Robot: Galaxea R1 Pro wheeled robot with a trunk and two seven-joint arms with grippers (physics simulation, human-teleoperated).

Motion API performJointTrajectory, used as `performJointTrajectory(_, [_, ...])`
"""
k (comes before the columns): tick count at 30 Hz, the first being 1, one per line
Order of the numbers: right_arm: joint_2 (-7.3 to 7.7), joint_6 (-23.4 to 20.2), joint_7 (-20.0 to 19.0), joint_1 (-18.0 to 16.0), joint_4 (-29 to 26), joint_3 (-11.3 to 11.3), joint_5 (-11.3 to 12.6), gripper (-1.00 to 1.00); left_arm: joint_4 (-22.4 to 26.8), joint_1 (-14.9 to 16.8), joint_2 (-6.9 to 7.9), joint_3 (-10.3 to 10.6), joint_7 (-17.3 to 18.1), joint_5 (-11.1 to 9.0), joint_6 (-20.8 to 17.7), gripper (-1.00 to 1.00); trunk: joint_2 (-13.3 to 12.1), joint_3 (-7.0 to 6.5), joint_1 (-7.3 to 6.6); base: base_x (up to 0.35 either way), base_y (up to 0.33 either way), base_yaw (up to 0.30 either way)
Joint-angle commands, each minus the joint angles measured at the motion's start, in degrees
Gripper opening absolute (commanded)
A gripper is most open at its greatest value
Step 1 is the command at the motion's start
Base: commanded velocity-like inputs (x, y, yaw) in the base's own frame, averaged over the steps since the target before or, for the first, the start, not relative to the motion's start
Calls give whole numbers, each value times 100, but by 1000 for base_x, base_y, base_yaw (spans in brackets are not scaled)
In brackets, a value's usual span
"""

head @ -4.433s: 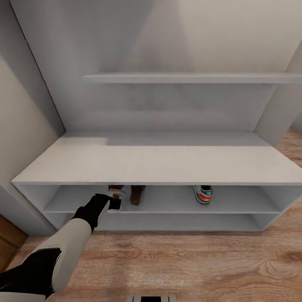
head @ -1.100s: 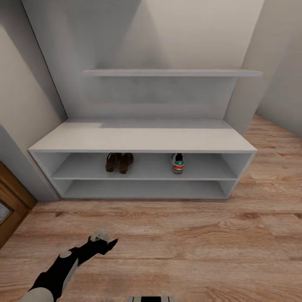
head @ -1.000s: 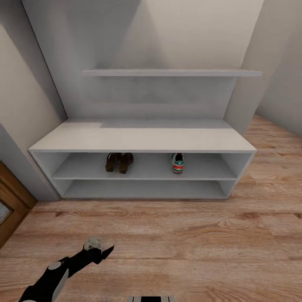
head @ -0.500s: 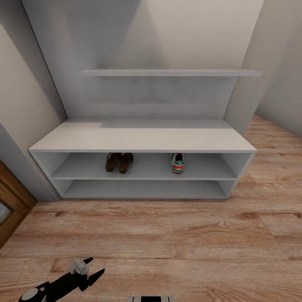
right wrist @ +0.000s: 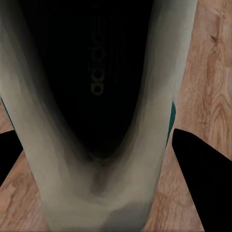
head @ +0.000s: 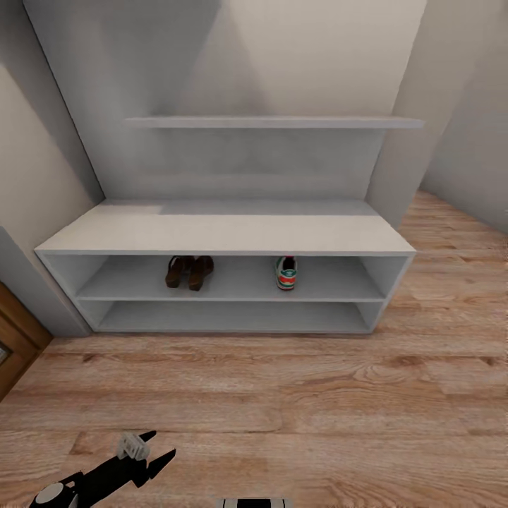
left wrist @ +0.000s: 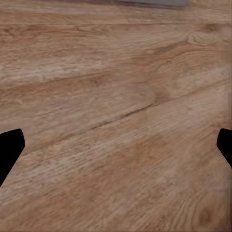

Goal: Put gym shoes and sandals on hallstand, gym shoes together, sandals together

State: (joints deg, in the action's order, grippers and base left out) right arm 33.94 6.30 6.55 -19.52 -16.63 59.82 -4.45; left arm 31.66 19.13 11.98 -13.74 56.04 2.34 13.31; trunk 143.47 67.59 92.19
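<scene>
**Inspector:** State of the rack?

**Onlooker:** The hallstand (head: 226,236) carries both sandals (head: 188,272) side by side on its upper low shelf. One gym shoe (head: 286,272) stands on the same shelf, apart from them, with free shelf on either side of it.

**Inspector:** And the other sneaker?

**Onlooker:** The right wrist view looks straight into the second gym shoe (right wrist: 104,116), its dark insole lettered and its cream wall close to the lens. The right gripper (right wrist: 104,193) has a dark finger either side of the heel, so I judge it is pinching the shoe. Wood floor lies beneath.

**Inspector:** Left arm?

**Onlooker:** The left gripper (head: 144,458) hangs low over the corridor floor (head: 317,395), fingers spread, holding nothing.

**Inspector:** Advice for the placement?

**Onlooker:** Come in low under the bench top, keep the sole level, and set it down just beside its mate without knocking it.

**Inspector:** Surroundings?

**Onlooker:** Knotty plank flooring, pale walls, a wall shelf (head: 275,122) above, and a wooden door (head: 14,339) at the left.
</scene>
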Motion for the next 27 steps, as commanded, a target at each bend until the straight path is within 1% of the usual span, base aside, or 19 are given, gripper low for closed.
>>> performJointTrajectory(1, [0, 21, 13, -8, 10, 30, -47, -100, 2, 3, -1, -27, 28, 23, 18, 100, 2, 4, -3, -181, -208, 0])
performJointTrajectory(13, [-2, 21, 13, -8, 10, 30, -47, -100, 6, 3, 22, -36, 24, 4, 8, 100, 2, 4, -3, -258, -158, 0])
performJointTrajectory(20, [-2, 21, 13, -8, 10, 30, -47, -100, 6, 3, 38, -47, 22, 4, -7, 100, 2, 4, -3, -282, -54, 0])
performJointTrajectory(27, [-2, 21, 13, -8, 15, 30, -47, -100, 6, 3, 50, -50, 21, 4, -20, 100, 2, 4, -3, -67, -6, 0])
